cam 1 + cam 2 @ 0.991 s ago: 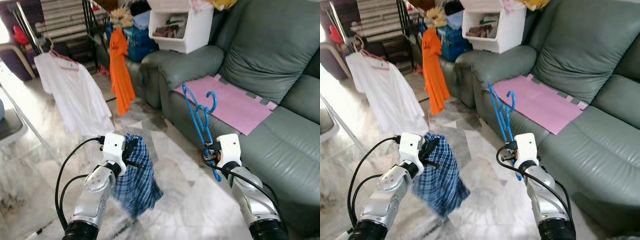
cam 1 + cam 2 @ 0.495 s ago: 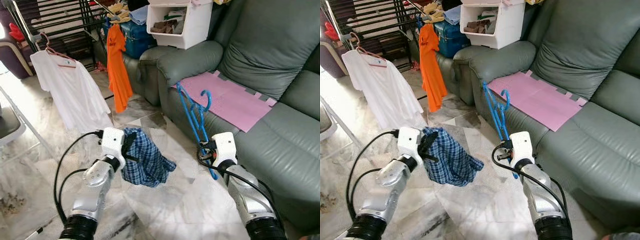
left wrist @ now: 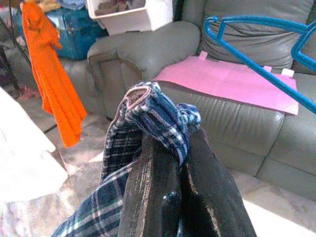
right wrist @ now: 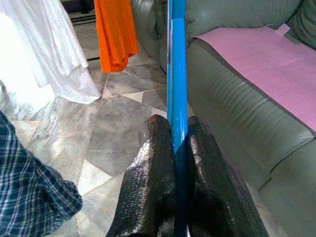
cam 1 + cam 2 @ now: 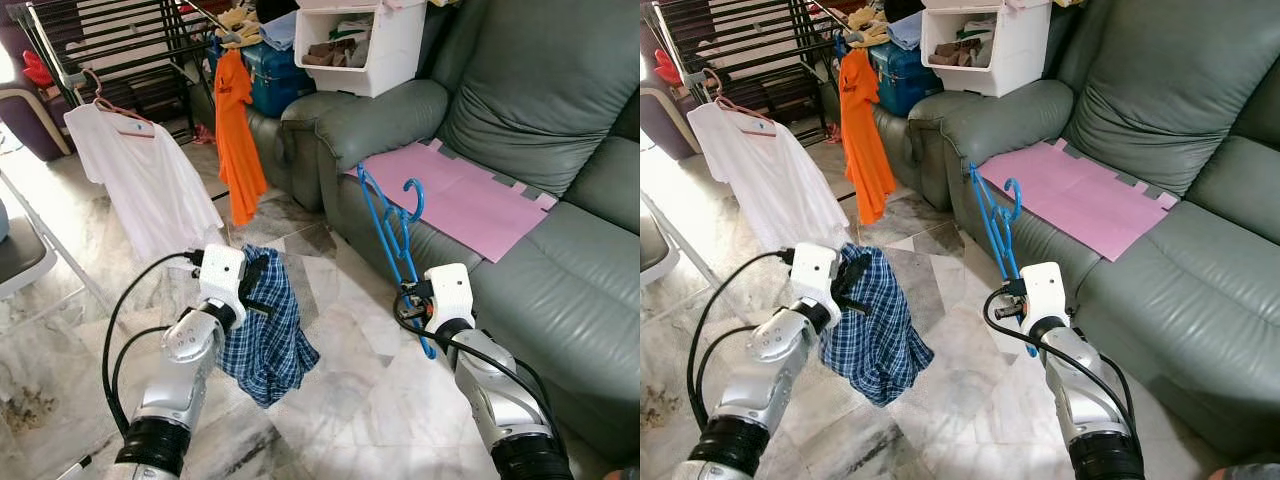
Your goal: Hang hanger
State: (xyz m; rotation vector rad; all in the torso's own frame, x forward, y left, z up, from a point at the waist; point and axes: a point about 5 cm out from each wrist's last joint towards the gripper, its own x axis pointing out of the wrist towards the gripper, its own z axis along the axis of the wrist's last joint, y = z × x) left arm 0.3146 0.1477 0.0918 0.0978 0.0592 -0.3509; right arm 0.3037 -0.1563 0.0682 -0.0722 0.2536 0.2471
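A blue plastic hanger [image 5: 393, 228] stands nearly upright in front of the sofa, its hook near the pink mat. My right gripper [image 4: 174, 140] is shut on the hanger's lower bar [image 4: 176, 64]. A blue plaid garment [image 5: 262, 330] hangs bunched from my left gripper [image 3: 170, 143], which is shut on its edge, low over the marble floor. The two grippers are apart, with the garment to the left of the hanger.
A drying rack [image 5: 110, 45] at the back left carries a white shirt [image 5: 145, 180] on a pink hanger and an orange shirt [image 5: 238, 130]. A grey-green sofa [image 5: 530, 270] with a pink mat [image 5: 465, 200] fills the right. A white bin [image 5: 360, 45] sits on its armrest.
The plaid garment, swung out to the right half a second ago, now hangs straight down from my left gripper. The hanger has barely moved. The camera shifted slightly.
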